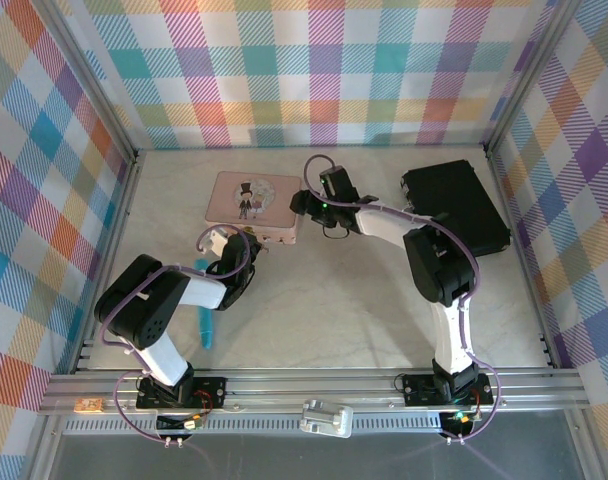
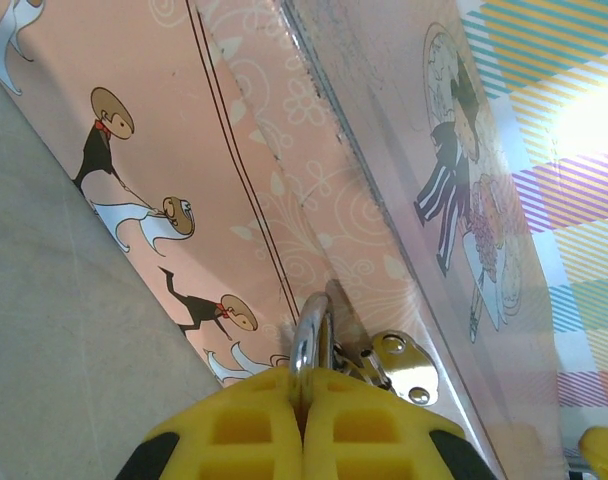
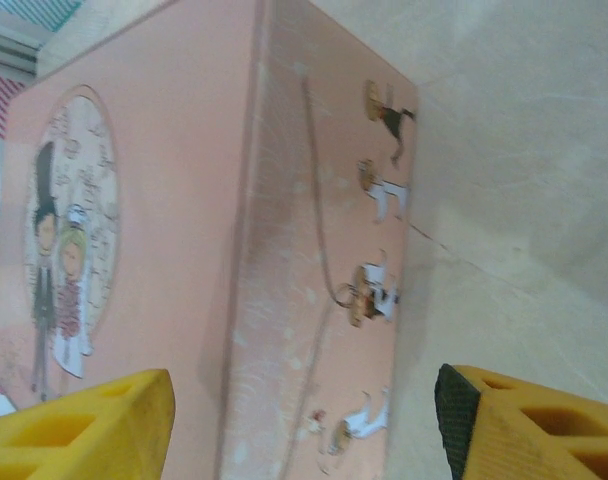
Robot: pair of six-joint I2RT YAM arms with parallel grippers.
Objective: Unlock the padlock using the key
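My left gripper (image 2: 302,385) is shut on the padlock (image 2: 310,335). Only its silver shackle shows, rising from between the yellow fingers; the brass body is hidden by them. The shackle sits at a small silver hasp (image 2: 404,362) on the front wall of the pink tin (image 2: 284,170). From above, the left gripper (image 1: 252,246) is at the tin's (image 1: 252,198) near edge. My right gripper (image 1: 300,205) is open at the tin's right side, its fingers straddling a corner of the tin (image 3: 154,250) without touching it. The key is out of view.
A black case (image 1: 454,205) lies at the back right. A long light-blue stick (image 1: 206,322) lies on the table beside the left arm. Checked walls close in the table on three sides.
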